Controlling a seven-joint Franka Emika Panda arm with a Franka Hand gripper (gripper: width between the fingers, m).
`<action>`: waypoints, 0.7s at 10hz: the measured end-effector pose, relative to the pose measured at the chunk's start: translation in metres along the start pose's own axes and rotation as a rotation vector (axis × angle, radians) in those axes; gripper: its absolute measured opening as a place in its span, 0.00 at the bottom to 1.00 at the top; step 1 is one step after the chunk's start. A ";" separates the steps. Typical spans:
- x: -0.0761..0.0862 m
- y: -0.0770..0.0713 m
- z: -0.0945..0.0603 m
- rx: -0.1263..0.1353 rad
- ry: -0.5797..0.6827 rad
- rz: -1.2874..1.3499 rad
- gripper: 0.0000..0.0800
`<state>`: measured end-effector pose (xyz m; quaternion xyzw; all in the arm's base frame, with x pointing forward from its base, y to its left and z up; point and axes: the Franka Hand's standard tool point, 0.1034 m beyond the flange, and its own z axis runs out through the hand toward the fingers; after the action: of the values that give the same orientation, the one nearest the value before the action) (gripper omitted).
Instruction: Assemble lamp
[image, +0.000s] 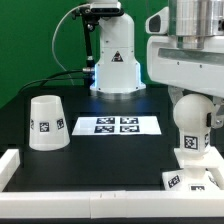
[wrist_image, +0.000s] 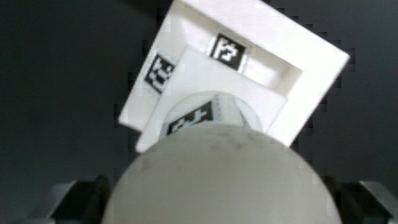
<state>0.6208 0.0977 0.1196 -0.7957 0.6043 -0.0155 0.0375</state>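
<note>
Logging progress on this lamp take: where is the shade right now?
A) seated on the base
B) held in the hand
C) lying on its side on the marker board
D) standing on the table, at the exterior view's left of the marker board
D: the shade stands alone, wide end down, on the black table, at the exterior view's left of the marker board and apart from the base.

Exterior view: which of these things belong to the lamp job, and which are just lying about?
Lamp parts:
- shade
- bulb
- base

Not part of the job:
- marker board, flat on the table
</note>
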 end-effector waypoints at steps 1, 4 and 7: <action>-0.004 -0.001 0.001 0.019 -0.015 0.190 0.72; -0.008 -0.003 0.001 0.031 -0.048 0.373 0.72; -0.010 0.003 0.005 0.008 -0.050 0.132 0.83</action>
<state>0.6151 0.1066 0.1149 -0.7540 0.6544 0.0043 0.0567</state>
